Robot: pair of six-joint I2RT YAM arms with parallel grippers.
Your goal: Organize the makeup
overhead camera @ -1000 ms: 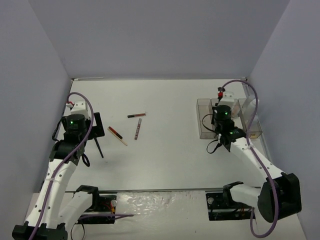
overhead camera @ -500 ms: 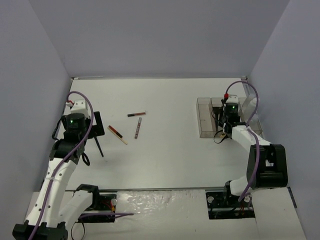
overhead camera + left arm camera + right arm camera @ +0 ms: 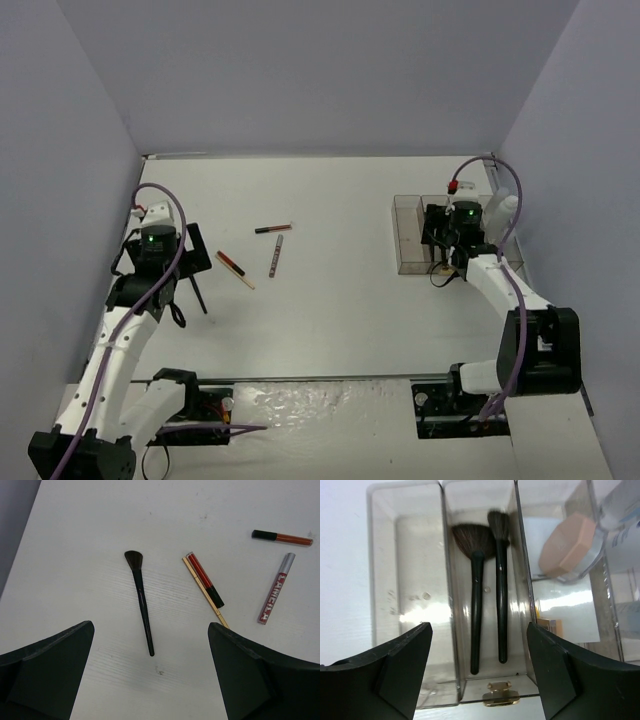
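A black-handled brush (image 3: 142,602) lies on the white table (image 3: 90,540) just ahead of my left gripper (image 3: 150,645), which hangs open above it, holding nothing. To its right lie a red-and-black pencil (image 3: 205,580) against a tan pencil (image 3: 202,591), an orange tube (image 3: 282,537) and a silver-red tube (image 3: 274,596). My right gripper (image 3: 479,630) is open over the clear organizer (image 3: 380,580), empty. Two black brushes, a fan one (image 3: 475,605) and a thin one (image 3: 501,590), lie in the second compartment. The pink compact (image 3: 567,547) sits one compartment to the right.
The organizer (image 3: 408,240) stands at the right side of the table, close to the right wall. A clear bottle (image 3: 620,525) stands at its far right end. A gold clasp (image 3: 497,696) sits on its near wall. The loose pencils (image 3: 235,270) lie left of the table's middle.
My right gripper has gone from shut to open above the organizer, and its arm has swung to the right. The left arm has hardly moved.
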